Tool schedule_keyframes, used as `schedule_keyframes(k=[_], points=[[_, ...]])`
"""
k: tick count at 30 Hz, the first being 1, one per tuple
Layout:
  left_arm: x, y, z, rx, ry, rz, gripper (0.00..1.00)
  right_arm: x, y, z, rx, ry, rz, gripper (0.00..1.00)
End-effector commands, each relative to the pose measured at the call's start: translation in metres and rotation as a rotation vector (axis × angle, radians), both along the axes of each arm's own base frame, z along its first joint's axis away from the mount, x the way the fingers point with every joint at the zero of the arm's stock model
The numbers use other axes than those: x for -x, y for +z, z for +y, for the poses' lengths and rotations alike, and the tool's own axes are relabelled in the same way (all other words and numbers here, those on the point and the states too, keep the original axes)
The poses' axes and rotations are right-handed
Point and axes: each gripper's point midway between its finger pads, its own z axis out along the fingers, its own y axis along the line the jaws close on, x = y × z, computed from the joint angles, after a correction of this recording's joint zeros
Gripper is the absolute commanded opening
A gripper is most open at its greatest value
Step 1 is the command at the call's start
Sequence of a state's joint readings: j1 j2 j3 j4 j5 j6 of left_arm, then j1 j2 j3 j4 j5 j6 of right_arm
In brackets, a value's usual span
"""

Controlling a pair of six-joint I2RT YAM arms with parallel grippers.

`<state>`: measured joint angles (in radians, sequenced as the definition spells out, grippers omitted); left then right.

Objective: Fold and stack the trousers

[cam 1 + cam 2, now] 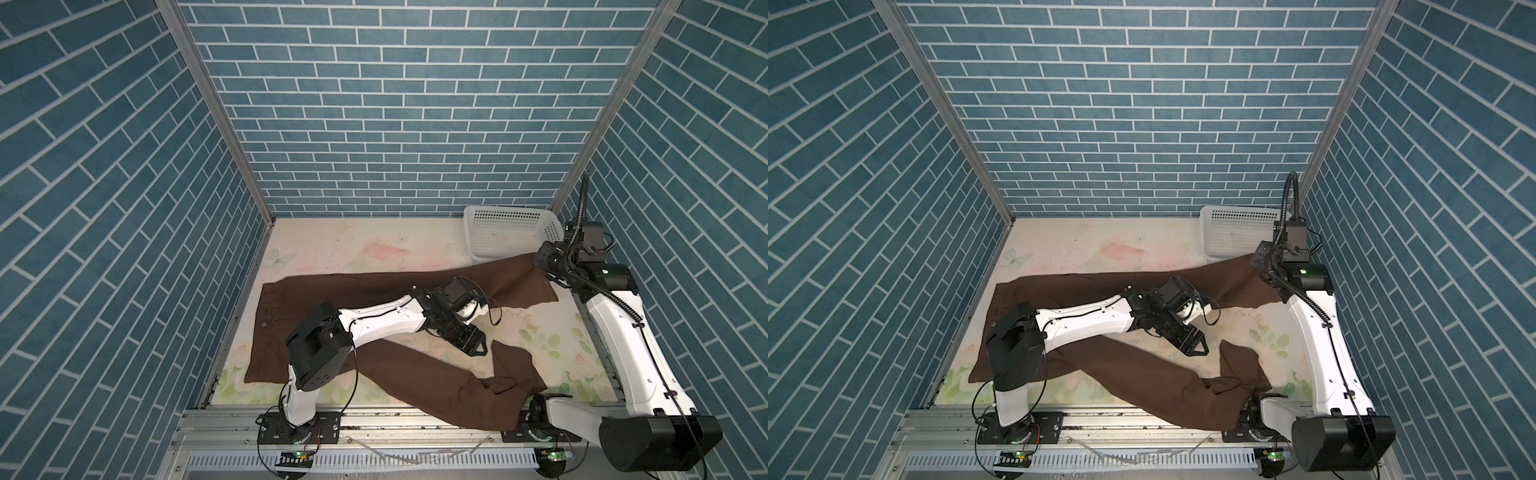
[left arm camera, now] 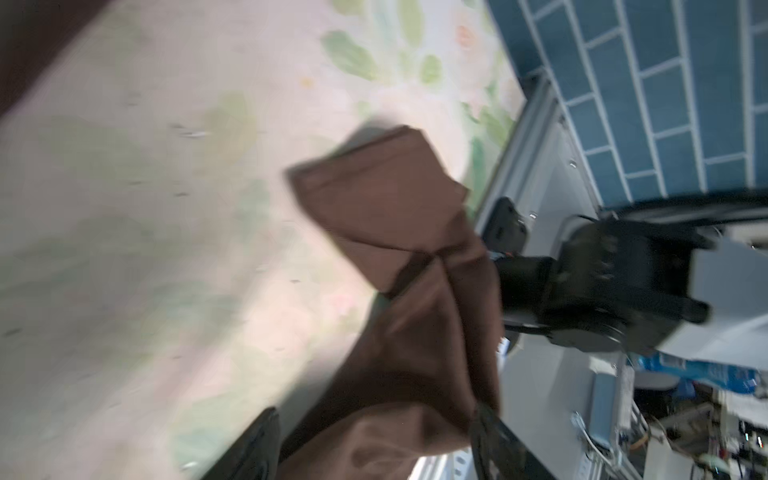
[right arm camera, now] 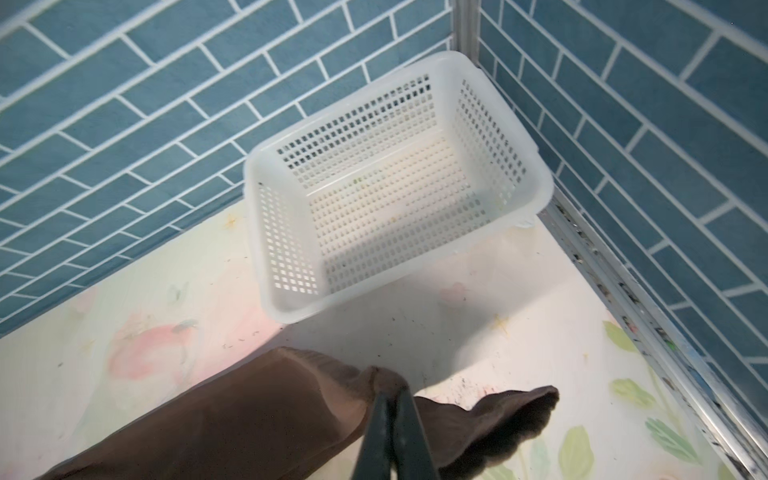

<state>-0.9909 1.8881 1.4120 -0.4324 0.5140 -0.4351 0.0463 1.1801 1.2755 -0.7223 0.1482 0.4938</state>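
Trousers (image 1: 365,286), dark brown, lie spread on the table (image 1: 374,245) in front of the basket (image 1: 511,212), with the waist at the side farthest from it. One leg ends just before the basket, where the right gripper (image 3: 390,395) pinches its hem, jaws pressed together on the cloth. The other leg slants away from the basket over the table's edge, its end folded back. Beside that fold hangs the left gripper (image 1: 481,348), jaws spread and holding nothing.

The trousers (image 1: 353,286) are looking like soft, matt cloth. The basket (image 3: 536,183) is looking like smooth plastic full of little holes. The table (image 1: 353,245) is looking smooth.
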Motion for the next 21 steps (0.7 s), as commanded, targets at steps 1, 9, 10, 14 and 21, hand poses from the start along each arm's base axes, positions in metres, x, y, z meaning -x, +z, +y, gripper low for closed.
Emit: schedule_keyframes(k=[1,9,10,14,21], points=[[-0.059,0.033,0.051,-0.017,0.223,-0.112,0.74,0.003,-0.03,-0.028,0.002,-0.119,0.061,0.0],[-0.154,0.026,0.251,-0.402,0.74,-0.276,0.82,-0.01,-0.099,-0.064,-0.124,-0.242,0.156,0.0],[-0.159,0.02,0.275,-0.448,0.796,-0.259,0.83,-0.013,-0.105,-0.067,-0.13,-0.251,0.161,0.0],[-0.175,0.0,0.342,-0.534,0.99,-0.192,0.83,-0.029,-0.12,-0.072,-0.141,-0.253,0.144,0.0],[-0.205,-0.012,0.405,-0.753,1.138,-0.24,0.85,-0.054,-0.115,-0.073,-0.155,-0.232,0.095,0.0]])
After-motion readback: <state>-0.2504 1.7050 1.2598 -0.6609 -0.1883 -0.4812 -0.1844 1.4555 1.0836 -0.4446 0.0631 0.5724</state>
